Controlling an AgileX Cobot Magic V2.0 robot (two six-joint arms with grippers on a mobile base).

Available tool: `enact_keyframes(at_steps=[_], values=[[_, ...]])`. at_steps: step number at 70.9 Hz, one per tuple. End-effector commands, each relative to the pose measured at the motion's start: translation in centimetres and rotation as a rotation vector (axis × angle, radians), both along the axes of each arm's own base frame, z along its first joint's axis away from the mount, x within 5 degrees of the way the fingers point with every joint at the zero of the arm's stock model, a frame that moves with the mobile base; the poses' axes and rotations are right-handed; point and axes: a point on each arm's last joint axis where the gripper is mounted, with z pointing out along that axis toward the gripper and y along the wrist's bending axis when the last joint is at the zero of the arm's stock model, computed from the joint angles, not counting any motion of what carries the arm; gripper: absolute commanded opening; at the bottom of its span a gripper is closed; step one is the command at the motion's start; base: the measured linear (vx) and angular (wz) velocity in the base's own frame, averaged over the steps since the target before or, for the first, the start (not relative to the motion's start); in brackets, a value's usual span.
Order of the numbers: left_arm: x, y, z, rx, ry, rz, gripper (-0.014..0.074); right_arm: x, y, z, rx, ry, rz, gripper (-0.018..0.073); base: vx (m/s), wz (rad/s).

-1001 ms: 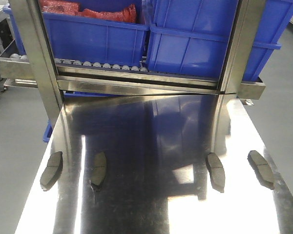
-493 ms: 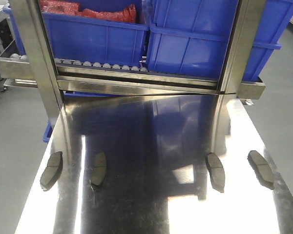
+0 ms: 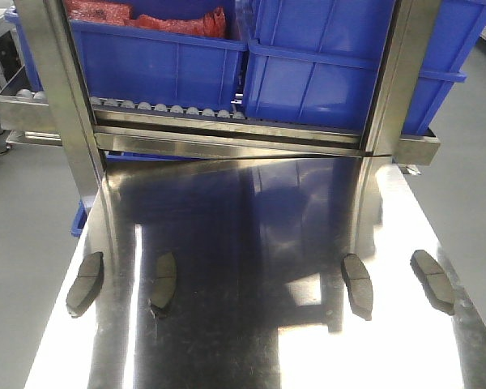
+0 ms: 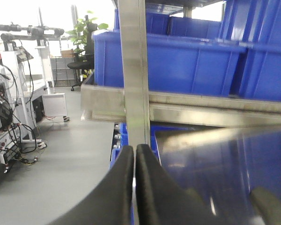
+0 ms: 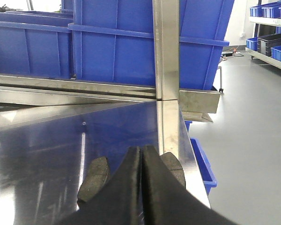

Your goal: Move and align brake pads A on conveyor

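The left pincer (image 4: 135,157) and the right pincer (image 5: 141,157) were both pressed shut, with nothing held between the fingers. Just beyond them the four brake pads A (image 3: 164,279) lay in a loose row across the shiny steel bench (image 3: 243,348) (two towards each side edge, the pairs well apart). Farther back stood the roller rack (image 3: 170,109) carrying blue bins (image 3: 162,61).

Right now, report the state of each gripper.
Left gripper: shut, holding nothing.
Right gripper: shut, holding nothing.
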Motion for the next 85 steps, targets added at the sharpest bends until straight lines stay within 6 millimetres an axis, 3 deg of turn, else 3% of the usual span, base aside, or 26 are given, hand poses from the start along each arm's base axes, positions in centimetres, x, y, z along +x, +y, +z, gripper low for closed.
enact_keyframes(at_steps=[1,11,20,29,37,52,56,72,85], values=[[1.1,0.0,4.0,-0.007,-0.005,0.000,-0.0006,-0.1,0.0,0.4,-0.014,-0.079,-0.001,-0.0009,0.00,0.00],[4.1,0.2,6.8,-0.015,0.181,0.003,-0.0006,-0.1,0.0,0.4,-0.014,-0.079,-0.001,-0.0009,0.00,0.00],[6.4,0.3,7.1,-0.018,0.264,0.004,-0.0002,-0.1,0.0,0.4,-0.014,-0.079,-0.001,-0.0009,0.00,0.00],[6.9,0.3,6.9,-0.019,0.280,0.004,0.0067,-0.1,0.0,0.4,-0.014,-0.079,-0.001,-0.0009,0.00,0.00],[6.8,0.3,6.9,-0.019,0.275,0.004,0.0230,-0.1,0.0,0.4,-0.014,-0.079,-0.001,-0.0009,0.00,0.00],[6.8,0.3,7.0,-0.019,0.270,0.003,0.0666,-0.1,0.0,0.4,-0.014,-0.079,-0.001,-0.0009,0.00,0.00],[6.9,0.3,7.1,-0.018,0.260,0.003,0.0733,-0.1,0.0,0.4,-0.014,-0.079,-0.001,-0.0009,0.00,0.00],[7.5,0.2,6.5,-0.078,0.328,-0.003,0.0691,-0.1,0.0,0.4,-0.014,-0.079,-0.001,-0.0009,0.00,0.00],[11.1,0.3,6.3,-0.093,0.560,-0.010,0.0638,-0.1,0.0,0.4,-0.014,-0.079,-0.001,-0.0009,0.00,0.00]])
